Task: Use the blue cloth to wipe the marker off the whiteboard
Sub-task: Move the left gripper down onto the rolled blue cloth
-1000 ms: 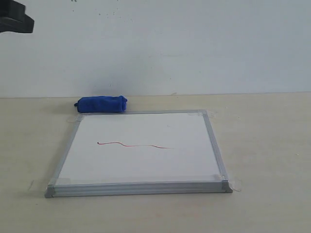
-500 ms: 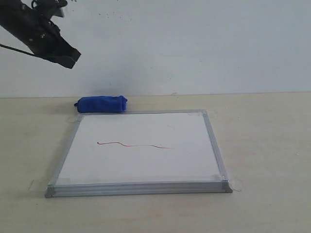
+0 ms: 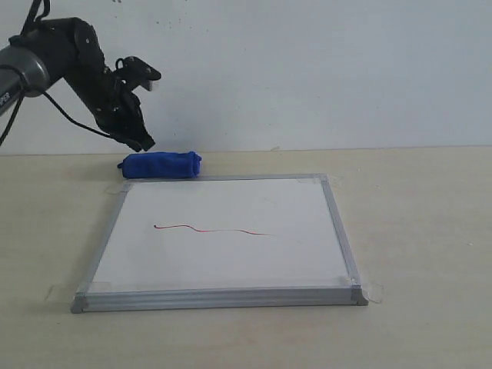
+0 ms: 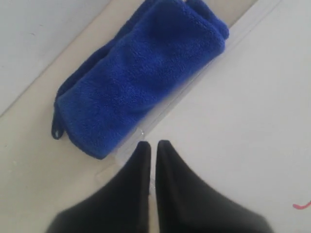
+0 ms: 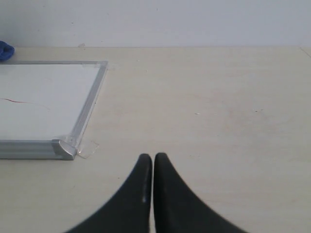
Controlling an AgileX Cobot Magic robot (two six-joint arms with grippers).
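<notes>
Lower and further right than a moment ago: left gripper (image 3: pixel 144 144), at the upper left of the exterior view. Hangs just above the left end of the blue cloth (image 3: pixel 160 165), apart from it. Fingers pressed together, holding nothing.

Seen only in its own wrist view: right gripper (image 5: pixel 153 156), fingers together too, over the bare table (image 5: pixel 218 121).

Lying on the table, right beside the top edge of the whiteboard (image 3: pixel 336 231): blue cloth, left of the middle. Across the middle of the board: marker (image 3: pixel 211 229) line, thin, red and wavy.
</notes>
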